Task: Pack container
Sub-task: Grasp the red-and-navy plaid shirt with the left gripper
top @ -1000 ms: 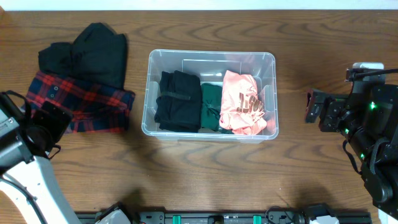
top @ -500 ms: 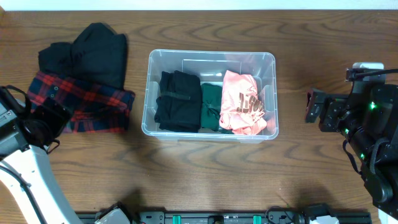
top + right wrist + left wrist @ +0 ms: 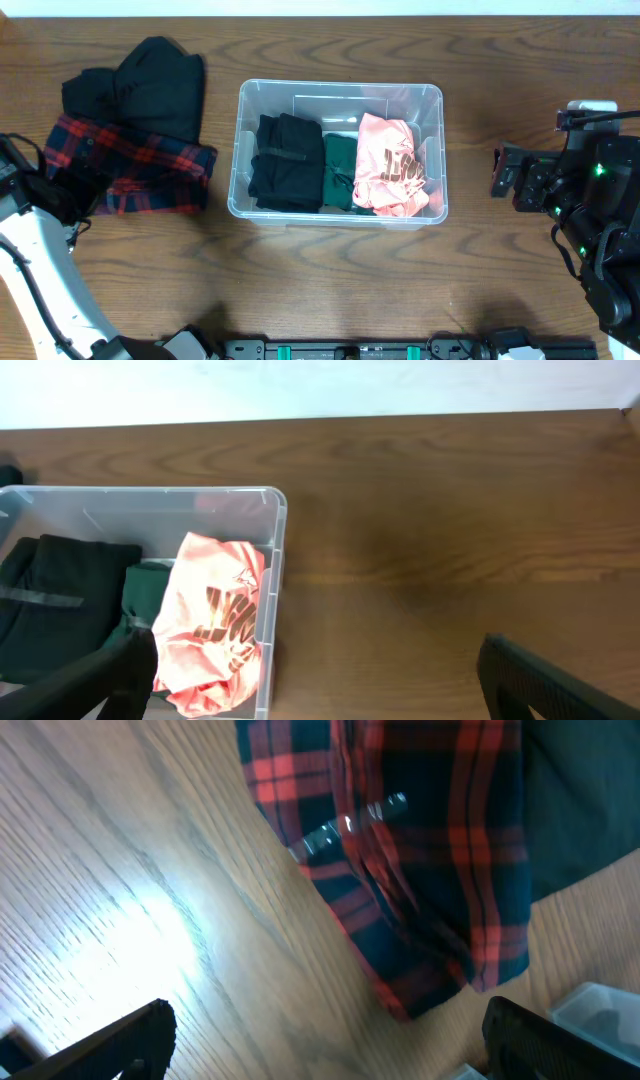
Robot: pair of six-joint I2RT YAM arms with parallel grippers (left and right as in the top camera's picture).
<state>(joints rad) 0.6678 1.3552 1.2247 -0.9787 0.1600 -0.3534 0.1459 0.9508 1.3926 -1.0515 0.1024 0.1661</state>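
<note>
Plaid shirt (image 3: 130, 165) lies left of tub (image 3: 340, 92); left gripper (image 3: 330, 1045) and right gripper (image 3: 320, 680) gape empty; a one-layer pinch risks unfolding it or dragging the overlapping black garment (image 3: 140, 90).

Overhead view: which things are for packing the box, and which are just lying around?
For the job: container, holding a black bundle, green garment and pink garment; red plaid shirt and loose black garment waiting left of it.
Just lying about: nothing.
</note>
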